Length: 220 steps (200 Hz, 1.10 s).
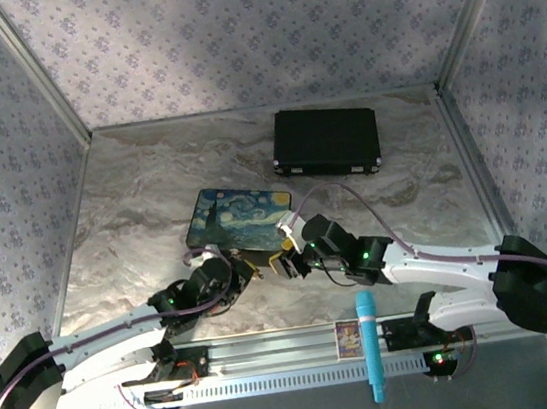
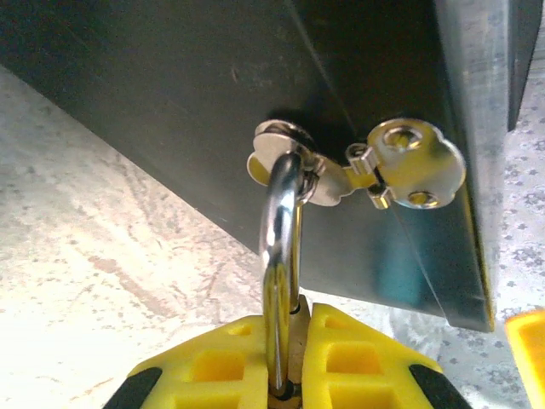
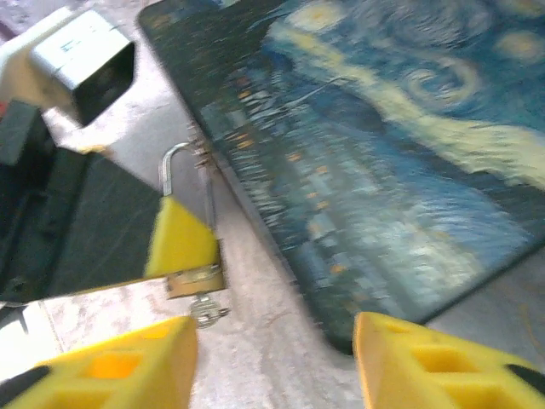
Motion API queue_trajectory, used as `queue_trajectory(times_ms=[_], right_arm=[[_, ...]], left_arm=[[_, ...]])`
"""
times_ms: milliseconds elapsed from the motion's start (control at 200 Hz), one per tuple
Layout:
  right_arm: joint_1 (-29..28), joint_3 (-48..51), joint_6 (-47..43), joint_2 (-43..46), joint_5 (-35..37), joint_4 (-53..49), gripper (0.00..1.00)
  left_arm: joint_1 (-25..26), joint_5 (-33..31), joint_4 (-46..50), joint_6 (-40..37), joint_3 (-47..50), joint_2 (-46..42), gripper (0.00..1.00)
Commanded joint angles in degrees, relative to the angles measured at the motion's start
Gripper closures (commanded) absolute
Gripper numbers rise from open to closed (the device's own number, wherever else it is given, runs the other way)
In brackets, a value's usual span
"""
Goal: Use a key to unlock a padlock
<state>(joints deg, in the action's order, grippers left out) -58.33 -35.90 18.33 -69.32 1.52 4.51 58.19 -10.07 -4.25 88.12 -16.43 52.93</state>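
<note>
Lowest in frame, the left end effector (image 2: 295,345) clamped the padlock (image 2: 281,230), shackle through a hasp (image 2: 341,166). The right end effector (image 3: 272,341) gaped short of the key (image 3: 207,312): small, stiff, probably slippery; pinch its head.

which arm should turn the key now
Right. The right gripper is open just short of the key at the bottom of the padlock, while the left gripper is shut on the padlock body, steadying it.
</note>
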Motion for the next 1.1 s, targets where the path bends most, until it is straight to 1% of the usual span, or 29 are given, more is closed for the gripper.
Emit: queue_trajectory(times_ms=[0,170,310,415,495,615,675,800,959,1094], right_arm=[[0.32,-2.13,12.29,-0.66,11.42,-6.15,0.38],[3.02,-9.01,19.87,-7.15,10.48,-12.88,0.34],[3.73,-11.65,20.17,-11.11,9.45,-11.25,0.32],[5.04,-14.32,22.62,-14.52,11.96,-16.35,0.33],[6.72,-13.83,23.69,-15.66,11.8,-16.21,0.33],[7.66,-13.58,23.58,-16.54,11.67,-16.29,0.33],[7.9,-14.3,22.67,-17.18,11.7,-16.76,0.34],[8.35,-15.99,20.92,-18.6,12.75,-18.36,0.39],[9.09,-16.9,20.18,-20.18,11.84,-17.33,0.4],[8.93,-18.14,19.99,-22.19,10.81,-17.79,0.39]], left_arm=[[0.34,-1.71,1.0,-1.62,-0.01,-1.16,1.0],[0.58,-0.83,1.42,-1.72,0.91,-0.41,1.0],[0.87,0.04,2.41,-3.62,0.09,0.0,1.0],[0.86,1.82,3.07,-5.46,-1.19,1.23,1.0],[0.87,3.46,1.62,-5.97,-0.71,2.29,1.0],[0.87,6.03,3.11,-8.72,-1.67,4.12,1.0],[0.87,7.38,5.09,-11.39,-3.14,4.93,1.0],[0.78,9.58,13.45,-17.99,-8.11,6.21,1.0],[0.09,11.0,19.19,-23.71,-10.66,6.9,1.0],[-1.57,8.9,26.84,-27.55,-12.34,9.55,1.0]])
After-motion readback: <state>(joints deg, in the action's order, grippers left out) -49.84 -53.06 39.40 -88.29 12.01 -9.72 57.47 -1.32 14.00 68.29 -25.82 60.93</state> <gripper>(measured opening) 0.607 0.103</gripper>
